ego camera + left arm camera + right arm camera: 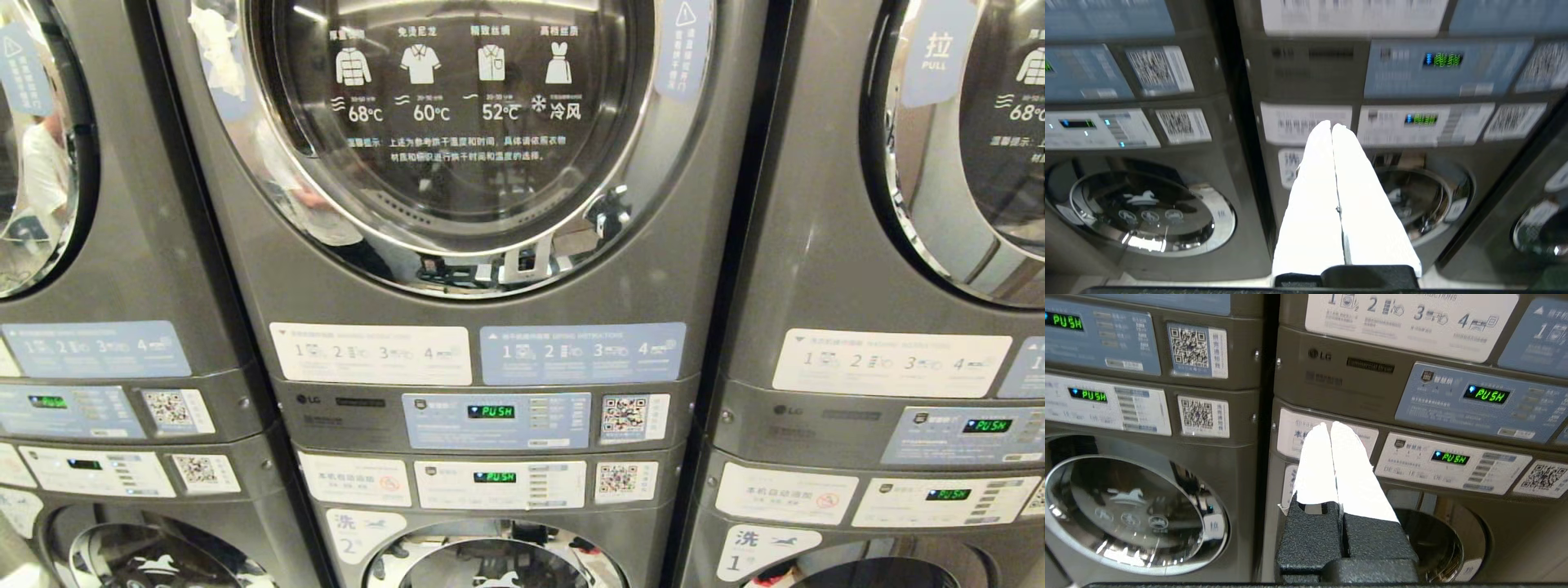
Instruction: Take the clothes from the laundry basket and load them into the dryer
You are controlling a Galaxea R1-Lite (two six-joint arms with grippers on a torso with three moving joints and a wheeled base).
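Dryer door shut, basket out of sight

Stacked grey machines ahead; dryer on top, round door closed. No laundry basket or clothes visible in any view, so location unknown. Left pincer pressed together, empty, aimed at the lower control panels. Right pincer likewise pressed together, holding nothing. Best handled by opening the door first, probably, before fetching clothes. Readable: "LG", green "PUSH", "68°C", "60°C", "52°C", "PULL".
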